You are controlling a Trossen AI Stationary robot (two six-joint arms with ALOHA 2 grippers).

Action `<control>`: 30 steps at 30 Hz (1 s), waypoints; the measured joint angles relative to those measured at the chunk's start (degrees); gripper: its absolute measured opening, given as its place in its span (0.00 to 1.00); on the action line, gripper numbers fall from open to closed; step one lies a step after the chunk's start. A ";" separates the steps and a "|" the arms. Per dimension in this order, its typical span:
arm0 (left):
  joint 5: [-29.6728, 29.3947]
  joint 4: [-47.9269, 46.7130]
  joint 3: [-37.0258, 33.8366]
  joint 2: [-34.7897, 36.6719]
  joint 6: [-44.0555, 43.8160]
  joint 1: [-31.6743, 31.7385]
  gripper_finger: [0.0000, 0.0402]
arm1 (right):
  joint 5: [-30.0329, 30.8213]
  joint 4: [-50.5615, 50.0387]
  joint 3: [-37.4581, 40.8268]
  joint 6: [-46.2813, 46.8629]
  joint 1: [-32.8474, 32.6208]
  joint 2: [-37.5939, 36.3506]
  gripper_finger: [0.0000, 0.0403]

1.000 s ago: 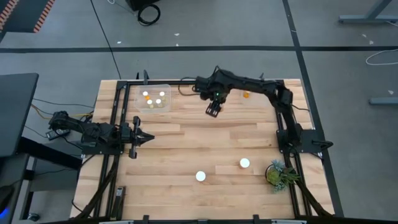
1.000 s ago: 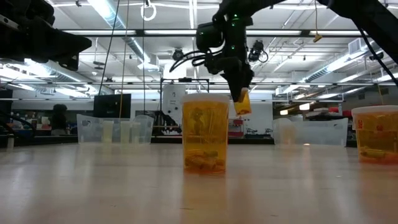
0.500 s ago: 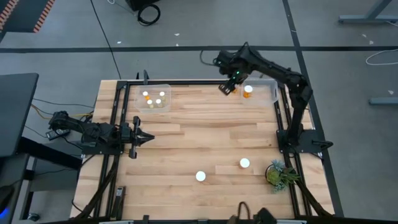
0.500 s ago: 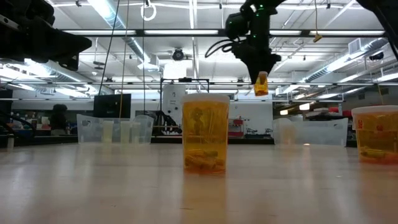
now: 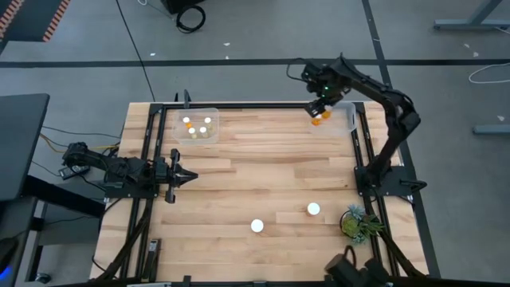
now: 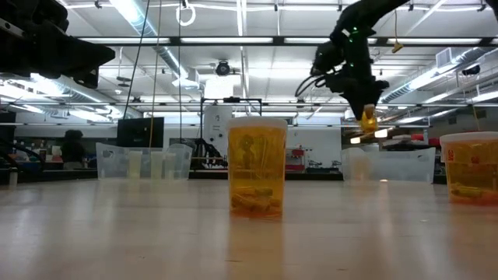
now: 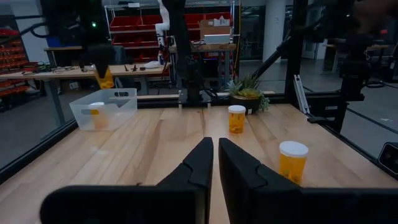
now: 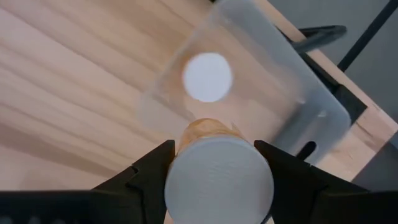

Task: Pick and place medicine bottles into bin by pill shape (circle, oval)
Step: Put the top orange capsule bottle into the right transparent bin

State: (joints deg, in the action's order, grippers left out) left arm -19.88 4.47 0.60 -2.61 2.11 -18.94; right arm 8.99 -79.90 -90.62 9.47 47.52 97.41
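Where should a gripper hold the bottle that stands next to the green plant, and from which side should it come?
Grip the bottle just below its white cap, coming straight down from above. It stands upright, and the bare wood on the side away from the plant gives the fingers room. Probably set the fingers so that neither one reaches into the leaves.

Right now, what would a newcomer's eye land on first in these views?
The right claw, raised over the clear bin at the table's far right corner, is shut on an amber medicine bottle, with one white-capped bottle already inside the bin. Two more bottles stand on the near side of the table, beside a small green plant. The left claw waits shut at the left edge.
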 joint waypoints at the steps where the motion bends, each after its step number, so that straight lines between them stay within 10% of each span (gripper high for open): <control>1: 0.00 0.00 0.00 0.00 0.00 0.02 0.09 | 0.02 0.79 1.23 -0.95 0.79 -0.84 0.55; 30: 0.00 0.00 0.00 0.00 -0.01 0.02 0.06 | 6.82 24.13 23.59 -12.08 10.56 -6.00 0.55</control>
State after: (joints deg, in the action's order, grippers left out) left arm -19.88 4.47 0.60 -2.61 2.10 -18.92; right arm 15.81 -55.78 -67.03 -2.61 58.08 91.42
